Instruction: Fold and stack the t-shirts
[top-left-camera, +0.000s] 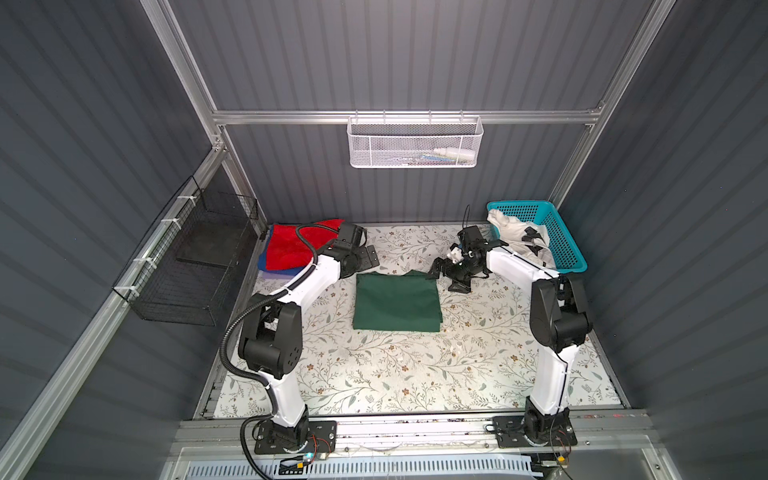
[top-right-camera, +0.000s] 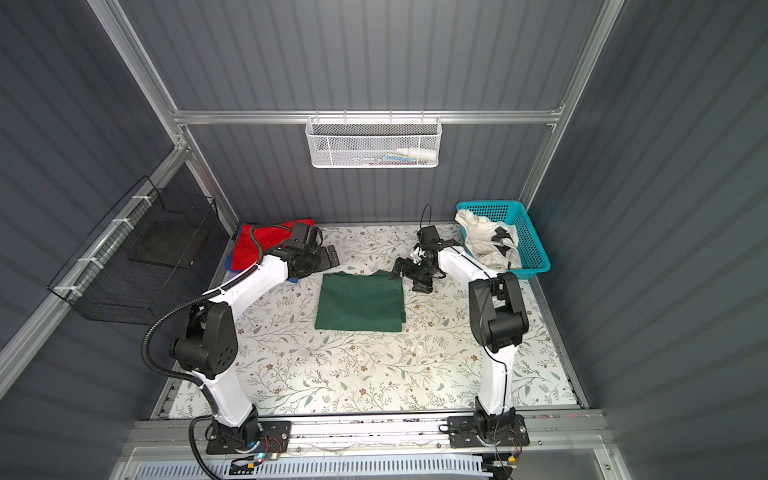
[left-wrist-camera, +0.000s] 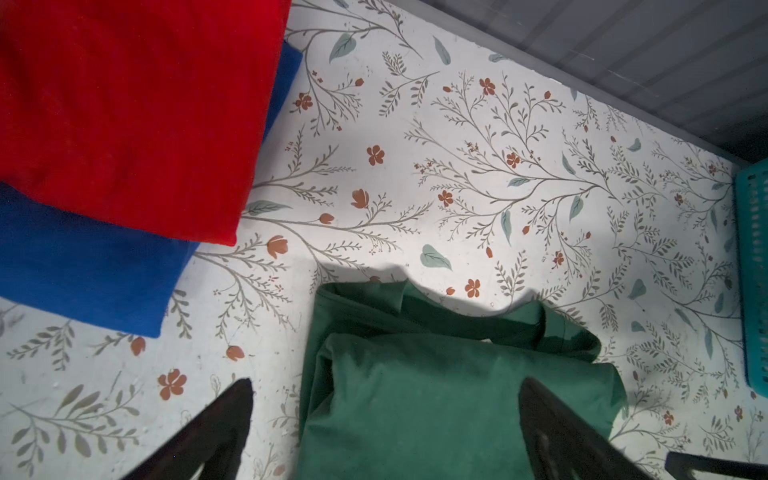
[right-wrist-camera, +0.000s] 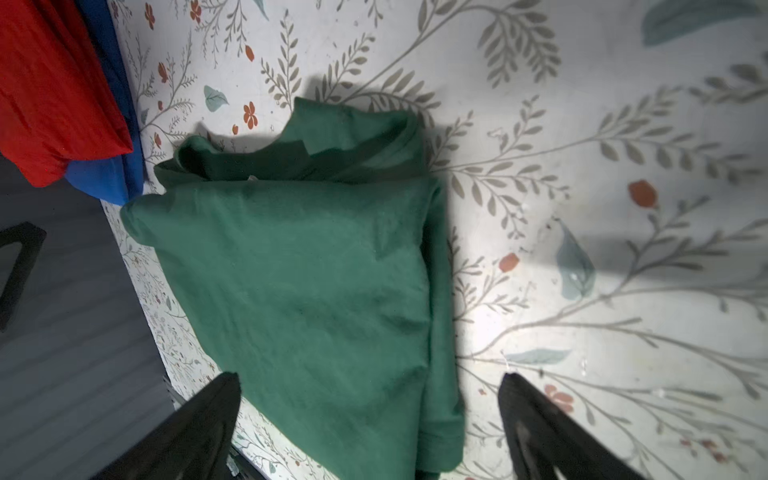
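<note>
The dark green t-shirt (top-left-camera: 397, 301) (top-right-camera: 360, 301) lies folded in a rectangle mid-table, its far edge rumpled. At the back left a bright red t-shirt (top-left-camera: 291, 249) (left-wrist-camera: 124, 104) rests folded on a royal blue one (left-wrist-camera: 83, 270). A white t-shirt with black marks (top-left-camera: 519, 241) sits crumpled in the turquoise basket (top-left-camera: 561, 241). My left gripper (top-left-camera: 371, 256) (left-wrist-camera: 386, 386) hangs open over the green shirt's far left corner. Over its far right corner my right gripper (top-left-camera: 448, 279) (right-wrist-camera: 370, 380) is open too. Neither holds cloth.
A white mesh basket (top-left-camera: 415, 143) hangs on the back rail and a black wire basket (top-left-camera: 187, 266) on the left wall. The floral table cover (top-left-camera: 415, 374) stretches toward the arm bases. Grey walls close in three sides.
</note>
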